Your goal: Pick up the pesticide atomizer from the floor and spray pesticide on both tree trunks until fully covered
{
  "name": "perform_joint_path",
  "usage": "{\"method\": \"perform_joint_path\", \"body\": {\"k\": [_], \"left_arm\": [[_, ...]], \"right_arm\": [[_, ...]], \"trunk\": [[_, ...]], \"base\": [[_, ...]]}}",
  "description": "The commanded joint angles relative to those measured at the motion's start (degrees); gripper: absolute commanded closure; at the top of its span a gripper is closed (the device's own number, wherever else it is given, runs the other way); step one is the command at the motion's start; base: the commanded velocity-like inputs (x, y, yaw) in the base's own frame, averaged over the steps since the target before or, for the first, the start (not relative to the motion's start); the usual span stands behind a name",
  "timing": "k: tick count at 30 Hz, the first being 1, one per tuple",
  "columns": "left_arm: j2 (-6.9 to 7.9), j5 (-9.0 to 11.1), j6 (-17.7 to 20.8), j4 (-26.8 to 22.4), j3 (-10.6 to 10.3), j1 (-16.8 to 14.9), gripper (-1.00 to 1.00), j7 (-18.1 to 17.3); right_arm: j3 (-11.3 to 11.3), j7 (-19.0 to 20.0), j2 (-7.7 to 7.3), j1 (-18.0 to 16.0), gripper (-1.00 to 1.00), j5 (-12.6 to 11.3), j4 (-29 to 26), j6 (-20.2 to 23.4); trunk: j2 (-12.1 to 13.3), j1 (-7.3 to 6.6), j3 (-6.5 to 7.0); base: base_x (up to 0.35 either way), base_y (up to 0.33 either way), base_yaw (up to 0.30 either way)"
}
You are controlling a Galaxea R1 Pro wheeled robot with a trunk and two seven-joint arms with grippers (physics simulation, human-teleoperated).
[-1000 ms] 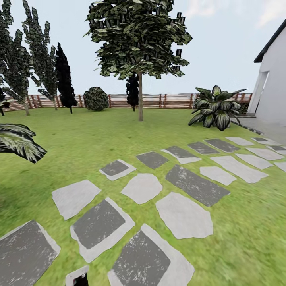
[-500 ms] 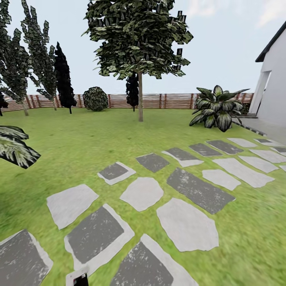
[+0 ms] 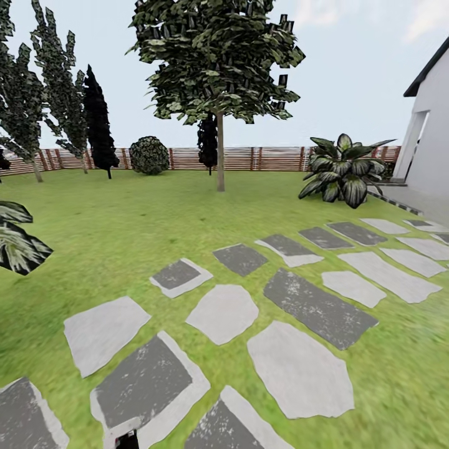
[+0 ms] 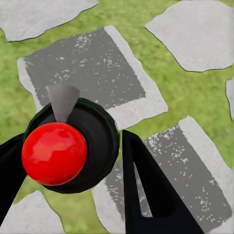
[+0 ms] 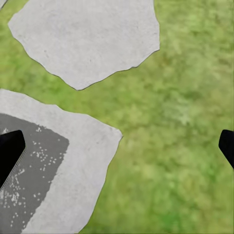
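In the left wrist view my left gripper [image 4: 68, 141] is shut on the pesticide atomizer [image 4: 92, 146], a round black body with a short grey nozzle [image 4: 62, 100] and a red ball on it. A black finger [image 4: 146, 195] presses its side. One of the trees [image 3: 215, 56] stands ahead at mid-lawn. Its straight grey-brown tree trunk [image 3: 220, 153] is bare, with no white specks that I can make out. My right gripper [image 5: 121, 141] is open over grass and paving, with nothing between its fingers. A small black tip [image 3: 126, 440] pokes up at the head view's lower edge.
Grey stepping stones [image 3: 223, 313] cross the grass from the near left to a white house [image 3: 430, 143] on the right. A big striped-leaf plant [image 3: 342, 168] grows by the house. A slatted fence [image 3: 274, 158], a round bush [image 3: 149, 154] and narrow trees [image 3: 59, 81] line the back.
The whole head view has shifted: the stones slid down and outward and the tree stands slightly nearer, so the camera moved forward. The black tip stayed about where it was in the picture.
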Motion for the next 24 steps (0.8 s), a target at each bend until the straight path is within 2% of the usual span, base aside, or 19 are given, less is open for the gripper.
{"method": "perform_joint_path", "body": {"k": [1, 24], "left_arm": [[0.08, 0.36, -0.27, 0.00, -0.49, -0.02, 1.00, 0.43], [0.08, 0.40, -0.31, -0.06, -0.48, -0.03, 1.00, 0.43]], "right_arm": [[-0.21, 0.26, 0.01, -0.03, -1.00, -0.28, 0.08, -0.22], [-0.21, 0.26, 0.01, -0.03, -1.00, -0.25, 0.08, -0.22]], "trunk": [[-0.03, 0.05, -0.01], [-0.03, 0.05, -0.01]], "base": [[0.334, 0.000, 0.000], [0.334, 0.000, 0.000]]}}
